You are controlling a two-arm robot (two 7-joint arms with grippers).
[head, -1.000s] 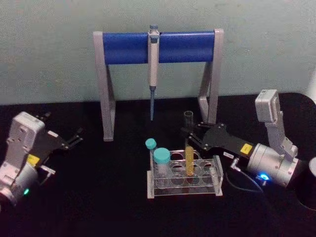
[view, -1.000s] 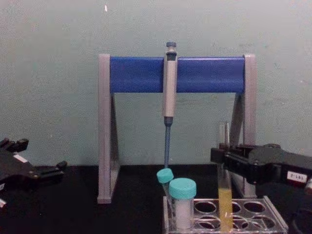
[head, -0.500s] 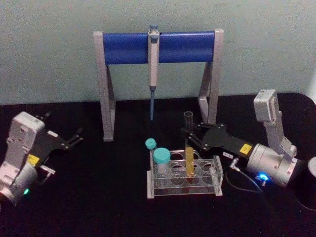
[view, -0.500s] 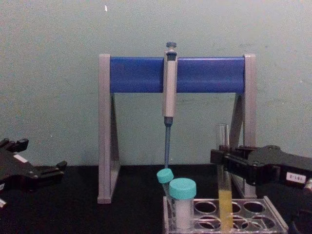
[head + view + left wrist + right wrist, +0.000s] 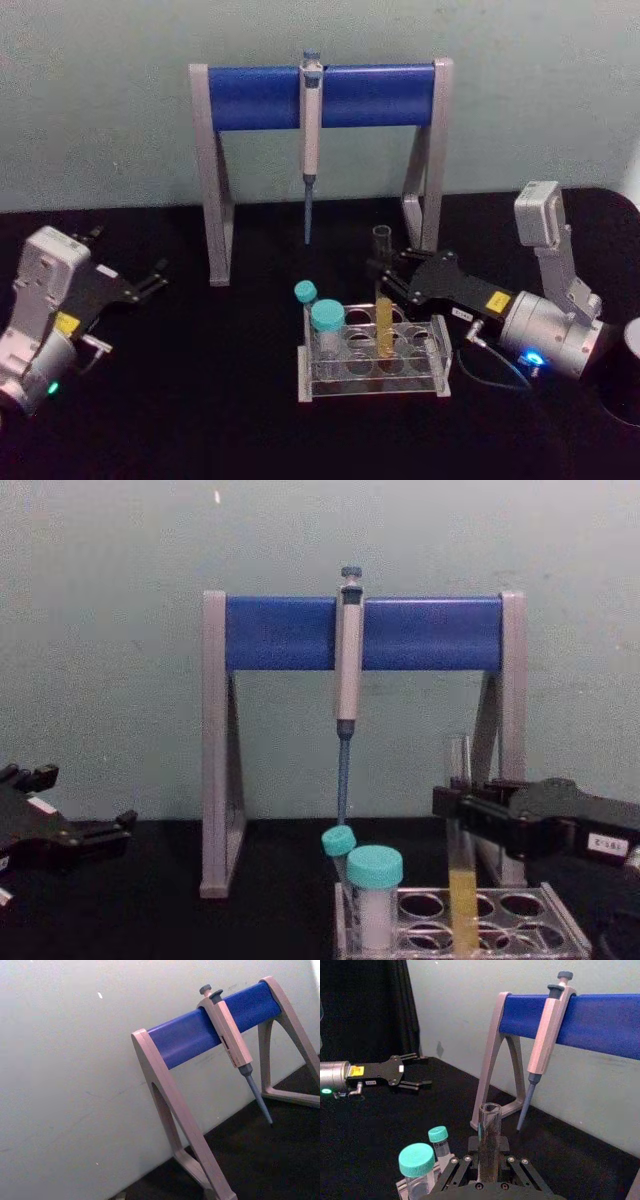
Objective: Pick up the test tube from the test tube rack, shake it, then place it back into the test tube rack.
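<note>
The test tube [image 5: 384, 315], clear glass with yellow liquid in its lower part, stands upright in a back hole of the clear test tube rack [image 5: 440, 335] at table centre. My right gripper [image 5: 378, 270] reaches in from the right and is shut on the tube's upper part, below its open rim. From the chest, the tube [image 5: 461, 880] rises out of the rack [image 5: 560, 935] with the black right gripper [image 5: 450, 805] clamped on it. The right wrist view has the tube [image 5: 489, 1130] upright between the fingers. My left gripper [image 5: 155, 278] rests open at the far left, apart from the rack.
Two teal-capped tubes [image 5: 327, 320] stand in the rack's left holes. Behind the rack is the grey-and-blue pipette stand [image 5: 350, 95] with a pipette [image 5: 311, 130] hanging, its tip just above and behind the rack. A cable [image 5: 495, 375] lies right of the rack.
Almost nothing has moved. The right gripper stays on the tube, which still stands in the rack. The left arm is still.
</note>
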